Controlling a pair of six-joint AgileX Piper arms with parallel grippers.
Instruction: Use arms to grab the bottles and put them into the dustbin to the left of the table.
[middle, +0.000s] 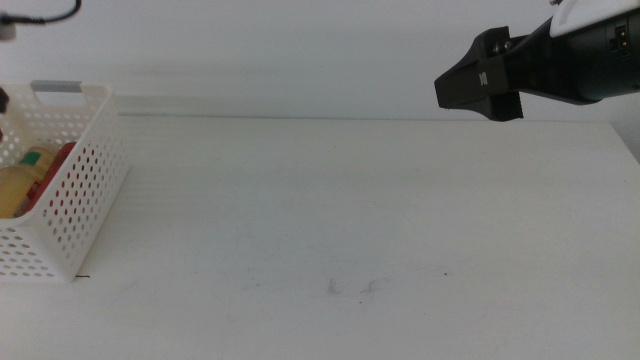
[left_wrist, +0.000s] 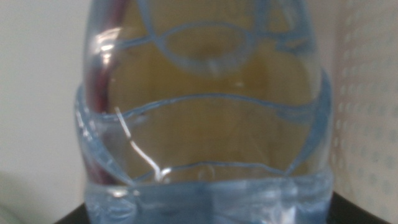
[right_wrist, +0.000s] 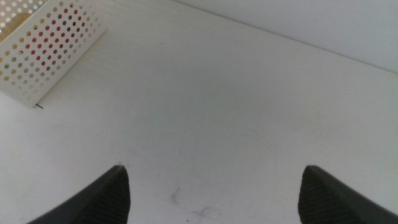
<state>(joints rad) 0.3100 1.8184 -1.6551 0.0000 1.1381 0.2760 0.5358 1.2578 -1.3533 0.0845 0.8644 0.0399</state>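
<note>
The water bottle (left_wrist: 205, 112) fills the left claw's grip beside the dustbin (middle: 70, 215); right claw (right_wrist: 214, 190) open above the table (middle: 350, 220).

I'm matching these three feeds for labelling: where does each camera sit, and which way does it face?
Middle view: above the table, looking forward and down; the right gripper enters from the right, raised.
Left wrist view: on the left arm, pressed close to a clear water bottle; dark jaw tips barely show.
Right wrist view: on the right arm, facing down at the table; jaws spread wide.
Shared: the perforated white dustbin appears in all three views.
</note>
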